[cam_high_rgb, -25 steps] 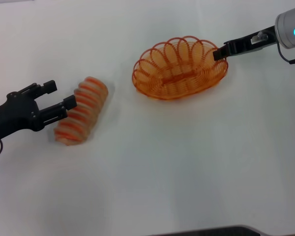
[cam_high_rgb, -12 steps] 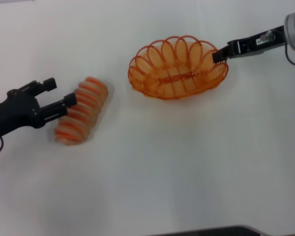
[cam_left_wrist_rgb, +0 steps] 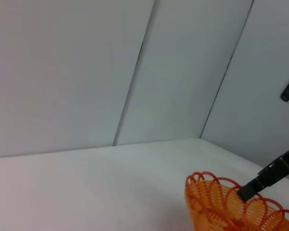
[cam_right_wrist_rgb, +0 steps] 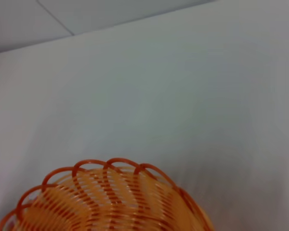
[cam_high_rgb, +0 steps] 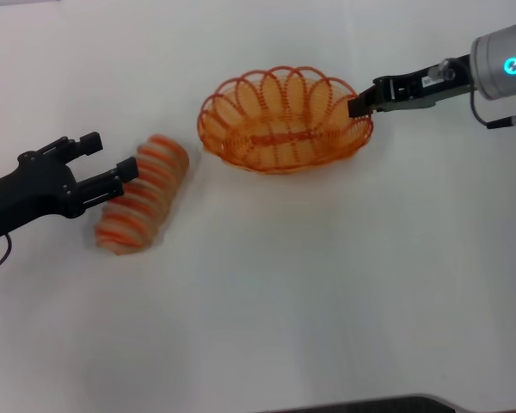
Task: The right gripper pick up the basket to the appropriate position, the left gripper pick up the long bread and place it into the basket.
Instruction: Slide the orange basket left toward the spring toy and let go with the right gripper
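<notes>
The oval orange wire basket (cam_high_rgb: 282, 120) sits at the upper middle of the white table in the head view. My right gripper (cam_high_rgb: 359, 104) is shut on the right end of its rim. The basket (cam_left_wrist_rgb: 233, 204) also shows in the left wrist view with the right gripper (cam_left_wrist_rgb: 244, 192) clamped on its rim, and part of the basket (cam_right_wrist_rgb: 108, 199) shows in the right wrist view. The long bread (cam_high_rgb: 144, 204), tan with orange-brown ridges, lies at the left. My left gripper (cam_high_rgb: 106, 162) stands open just left of the loaf's upper half, one finger tip touching or nearly touching it.
The white table (cam_high_rgb: 327, 284) spreads wide around both things. A dark edge (cam_high_rgb: 370, 404) shows at the table's near side. Grey wall panels (cam_left_wrist_rgb: 135, 72) stand behind the table in the left wrist view.
The right gripper has dragged the basket to the left, toward the bread. The left gripper has barely moved beside the loaf.
</notes>
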Tool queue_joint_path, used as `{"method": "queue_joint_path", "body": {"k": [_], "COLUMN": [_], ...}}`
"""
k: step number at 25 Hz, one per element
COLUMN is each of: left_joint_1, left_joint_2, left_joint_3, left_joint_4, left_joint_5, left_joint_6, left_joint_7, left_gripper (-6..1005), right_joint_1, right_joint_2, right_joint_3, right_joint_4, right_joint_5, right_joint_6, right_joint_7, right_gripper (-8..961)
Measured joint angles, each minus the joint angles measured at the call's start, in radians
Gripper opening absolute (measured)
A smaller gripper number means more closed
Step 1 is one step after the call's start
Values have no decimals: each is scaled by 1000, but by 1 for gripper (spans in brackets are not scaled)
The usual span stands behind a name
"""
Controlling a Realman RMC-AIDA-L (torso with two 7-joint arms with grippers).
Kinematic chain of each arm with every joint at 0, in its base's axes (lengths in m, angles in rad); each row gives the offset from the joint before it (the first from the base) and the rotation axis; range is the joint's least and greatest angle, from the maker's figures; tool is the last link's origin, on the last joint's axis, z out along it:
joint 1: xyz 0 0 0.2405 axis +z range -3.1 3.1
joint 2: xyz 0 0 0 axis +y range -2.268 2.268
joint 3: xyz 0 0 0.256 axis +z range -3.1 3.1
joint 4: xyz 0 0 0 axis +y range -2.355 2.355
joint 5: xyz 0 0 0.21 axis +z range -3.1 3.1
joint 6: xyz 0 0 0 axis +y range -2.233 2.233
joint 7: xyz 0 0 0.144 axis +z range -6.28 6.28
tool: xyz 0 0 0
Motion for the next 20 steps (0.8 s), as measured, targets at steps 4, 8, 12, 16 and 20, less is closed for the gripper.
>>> {"method": "queue_joint_path", "body": {"k": [4, 8, 12, 16, 20], "left_joint_1": [0, -1, -1, 0, 3], "left_joint_2": [-1, -4, -5, -5, -5], "left_joint_3": [0, 0, 0, 0, 0], "left_joint_4": [1, 2, 2, 2, 2], "left_joint_5": [0, 0, 0, 0, 0], "left_joint_6": [-12, -13, -19, -20, -20], "left_joint_7": [1, 1, 3, 9, 10], "left_gripper": [806, 806, 806, 806, 806], "right_joint_1": [-4, -5, -4, -9, -11], "right_joint_2": [19, 32, 44, 48, 48], "right_joint_3": [4, 8, 9, 6, 5], "right_joint_4": [-6, 0, 2, 13, 34], "right_joint_5": [11, 13, 20, 48, 62], "right_joint_6": [28, 48, 56, 58, 71], "right_joint_7": [4, 5, 8, 7, 0], "right_gripper": [75, 76, 76, 76, 76]}}
